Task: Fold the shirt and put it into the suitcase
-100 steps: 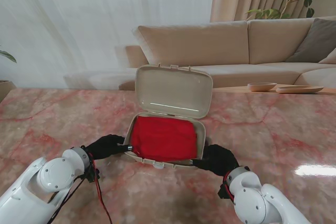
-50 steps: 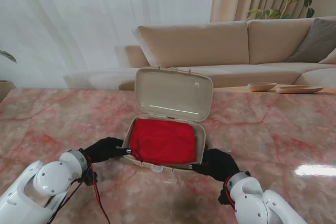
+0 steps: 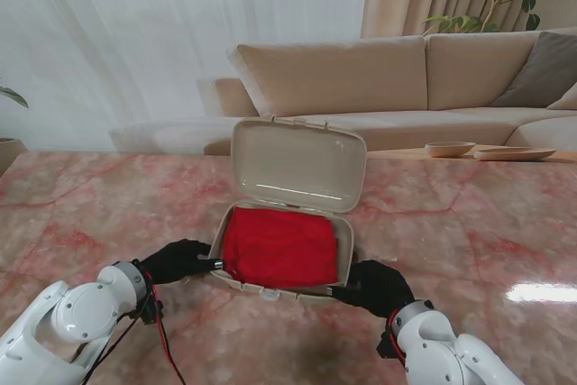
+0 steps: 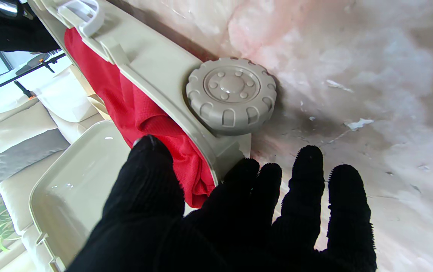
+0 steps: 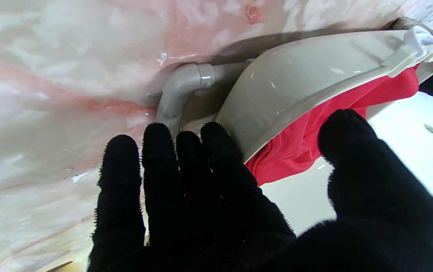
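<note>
Stand cam: red shirt (image 3: 280, 245) sits folded in suitcase (image 3: 347, 250); left hand (image 3: 180, 259) & right hand (image 3: 379, 284) spread, holding the suitcase, prob steadying the sides.

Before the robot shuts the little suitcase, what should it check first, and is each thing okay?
1. Red shirt inside the suitcase: ok, it fills the tray.
2. No cloth over the rim: ok, the wrist views show red fabric inside the rim at both near corners.
3. Lid free to swing down: ok, it stands open with nothing on it.
4. Left hand off the shirt: cannot tell, its thumb lies close against the cloth.
5. Right hand clear of the closing edge: not ok, its fingers sit at the suitcase corner.
</note>
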Robot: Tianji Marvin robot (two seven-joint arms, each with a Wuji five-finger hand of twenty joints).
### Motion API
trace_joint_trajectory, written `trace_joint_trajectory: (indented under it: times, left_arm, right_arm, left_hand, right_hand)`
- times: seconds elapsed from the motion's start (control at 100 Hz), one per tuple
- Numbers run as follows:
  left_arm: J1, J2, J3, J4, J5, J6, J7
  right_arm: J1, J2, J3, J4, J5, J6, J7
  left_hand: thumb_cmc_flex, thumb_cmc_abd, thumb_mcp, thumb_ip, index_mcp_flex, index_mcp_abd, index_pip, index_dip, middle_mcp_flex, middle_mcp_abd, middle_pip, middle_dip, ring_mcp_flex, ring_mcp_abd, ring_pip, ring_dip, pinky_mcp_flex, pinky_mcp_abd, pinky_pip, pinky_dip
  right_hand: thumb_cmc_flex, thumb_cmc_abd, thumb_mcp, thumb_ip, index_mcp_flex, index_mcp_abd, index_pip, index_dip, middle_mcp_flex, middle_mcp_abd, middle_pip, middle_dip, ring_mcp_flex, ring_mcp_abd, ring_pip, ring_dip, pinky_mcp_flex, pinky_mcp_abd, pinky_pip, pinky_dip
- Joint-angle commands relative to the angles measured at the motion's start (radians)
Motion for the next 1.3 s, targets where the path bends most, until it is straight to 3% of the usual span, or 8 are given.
trace_joint_trajectory:
  times: [0.0, 0.73, 1.22, 1.29]
  left_arm:
    - [0.016, -0.006, 0.000, -0.013, 0.005, -0.006, 0.004]
    - [0.047, -0.001, -0.049, -0.035, 0.040, 0.009, -0.014]
    - [0.101, -0.005, -0.121, -0.081, 0.083, 0.024, 0.007]
    - [0.107, -0.008, -0.130, -0.087, 0.089, 0.025, 0.017]
  right_arm:
    - [-0.013, -0.006, -0.003, -0.015, 0.008, 0.006, 0.015]
    - [-0.061, -0.004, 0.028, -0.045, -0.010, 0.047, 0.034]
    - [-0.120, -0.016, 0.084, -0.100, -0.054, 0.072, -0.022]
    - [-0.117, -0.020, 0.097, -0.106, -0.065, 0.071, -0.043]
  left_hand:
    - [-0.030, 0.052, -0.025, 0.001, 0.035, -0.241, 0.057, 0.028, 0.023, -0.058, 0.005, -0.003, -0.027, 0.033, -0.012, 0.015, -0.009, 0.020, 0.014, 0.016]
    - [-0.030, 0.051, -0.024, 0.002, 0.025, -0.254, 0.071, 0.029, 0.026, -0.057, 0.000, -0.003, -0.026, 0.034, -0.013, 0.017, -0.009, 0.021, 0.014, 0.021]
    - [-0.030, 0.049, -0.024, 0.002, 0.026, -0.255, 0.073, 0.029, 0.035, -0.060, 0.003, -0.001, -0.021, 0.033, -0.011, 0.018, -0.006, 0.020, 0.015, 0.022]
    - [-0.030, 0.049, -0.024, 0.002, 0.026, -0.255, 0.073, 0.028, 0.036, -0.060, 0.003, -0.001, -0.021, 0.032, -0.011, 0.018, -0.005, 0.022, 0.015, 0.023]
  right_hand:
    - [0.003, 0.012, -0.020, 0.035, -0.001, -0.214, -0.024, 0.001, 0.009, -0.028, -0.011, -0.015, 0.008, -0.005, -0.003, 0.003, 0.000, 0.020, -0.003, 0.023]
    - [-0.006, 0.014, -0.032, 0.036, -0.008, -0.229, -0.028, 0.001, 0.009, -0.035, -0.017, -0.017, -0.003, -0.010, -0.013, 0.000, -0.009, 0.014, -0.011, 0.021]
    - [-0.009, 0.015, -0.025, 0.034, -0.002, -0.226, -0.023, 0.001, 0.014, -0.034, -0.024, -0.016, 0.008, -0.007, -0.011, 0.002, -0.001, 0.018, -0.010, 0.025]
    - [-0.007, 0.013, -0.027, 0.034, 0.003, -0.227, -0.021, 0.001, 0.041, -0.033, 0.008, 0.006, 0.039, -0.005, 0.033, 0.029, 0.018, 0.018, 0.013, 0.038]
